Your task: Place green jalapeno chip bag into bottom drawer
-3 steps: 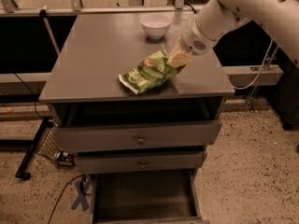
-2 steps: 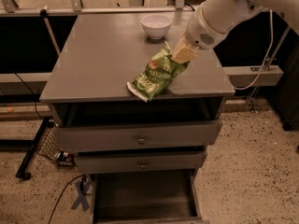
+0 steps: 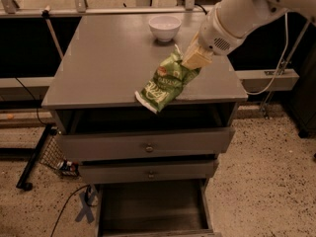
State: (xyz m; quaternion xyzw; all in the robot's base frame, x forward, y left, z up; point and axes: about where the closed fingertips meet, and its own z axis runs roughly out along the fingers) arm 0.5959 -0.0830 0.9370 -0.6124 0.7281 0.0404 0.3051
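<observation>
1. The gripper (image 3: 191, 62) was at the near right part of the cabinet top (image 3: 103, 63), its tan fingers (image 3: 197, 58) clamped on the upper crimped end of the green jalapeno chip bag (image 3: 165, 85).
2. The bag hung slanting down and away from the gripper toward the front edge. Its lower white end was at that edge and seemed to jut slightly past it.
3. White lettering ran across the bag's green face, but no word could be read. A small red-orange logo (image 3: 162, 72) sat just below the gripper, and its text was also illegible.
4. The bag's top end was only partly hidden inside the fingers. The white arm was cut off by the upper right corner of the view.
5. Beyond the gripper, toward the back of the top, stood a white bowl (image 3: 164, 27), apart from both bag and gripper. No marking showed on it.
6. Well below the gripper the bottom drawer (image 3: 153, 206) was pulled out, with a dark floor. Its front was cut off by the lower edge of the view.
7. Between the gripper and that drawer were the two upper drawers (image 3: 148, 143), each with a small knob. The space above the top one was too dark to make out.
</observation>
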